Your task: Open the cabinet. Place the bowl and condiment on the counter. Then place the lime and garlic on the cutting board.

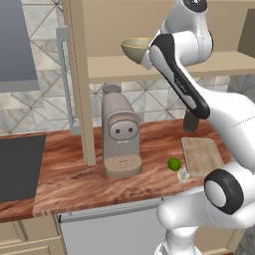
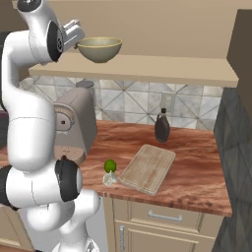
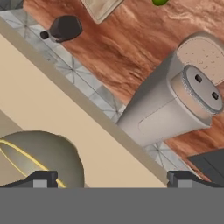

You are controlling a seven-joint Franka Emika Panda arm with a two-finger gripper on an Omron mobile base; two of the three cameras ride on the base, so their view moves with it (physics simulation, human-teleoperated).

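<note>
Evidently the cabinet [image 1: 79, 74] stood open and the step in hand was fetching the bowl [image 2: 100, 49], which rested on the cabinet shelf [image 2: 147, 69] near its front edge, above the coffee machine [image 1: 119, 137]. The gripper [image 2: 75, 32] hovered just beside the bowl's rim, its fingers [image 3: 41, 178] spread wide and holding nothing, one of them lying over the bowl's edge in the hand view. The condiment [image 2: 162, 127] already stood on the counter [image 2: 197, 167] behind the cutting board [image 2: 146, 168], while the lime [image 2: 110, 165] and the pale garlic [image 2: 109, 178] lay just off the board's near corner. To do this well, I judged the fingers should straddle the thin rim, one inside and one outside, and close firmly before lifting; the bowl should then be drawn straight outward off the shelf, clear of the coffee machine below, before descending to a bare stretch of counter
</note>
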